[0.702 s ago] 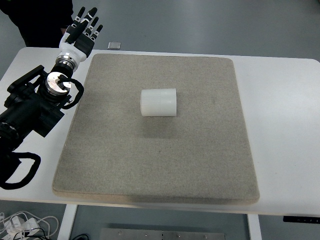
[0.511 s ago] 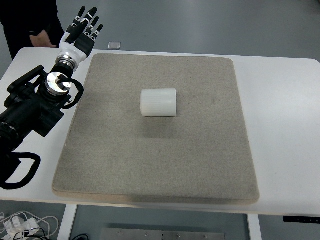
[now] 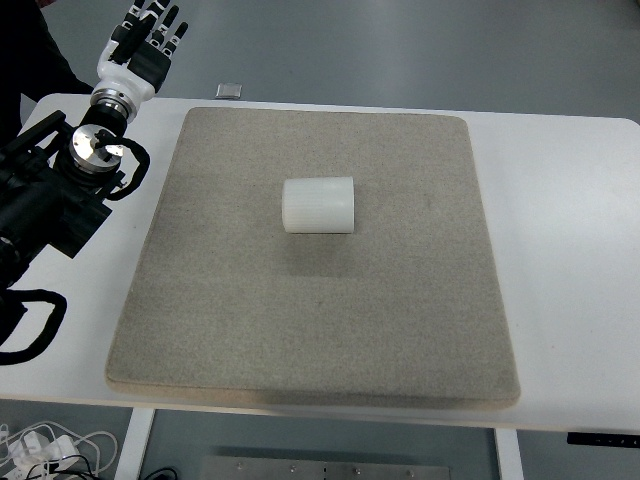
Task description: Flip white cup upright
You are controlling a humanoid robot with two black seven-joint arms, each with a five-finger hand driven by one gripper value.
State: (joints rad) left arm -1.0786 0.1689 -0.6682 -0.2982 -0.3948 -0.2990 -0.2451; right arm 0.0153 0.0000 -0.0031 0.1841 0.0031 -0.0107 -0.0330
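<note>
Black-and-white fingers of my left hand (image 3: 145, 35) are spread, holding nothing, off the table's far-left corner. From there the ribbed white plastic cup (image 3: 318, 205) lies well off to my right and nearer me, on its side mid grey felt mat (image 3: 300, 340), long axis left-right. Right hand's out of view, so left's the nearer one.

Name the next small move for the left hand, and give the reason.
Probably swing the left hand right and down toward the white cup. The cup lies on its side mid-mat, untouched, while the hand sits open beyond the table's far left corner.
</note>
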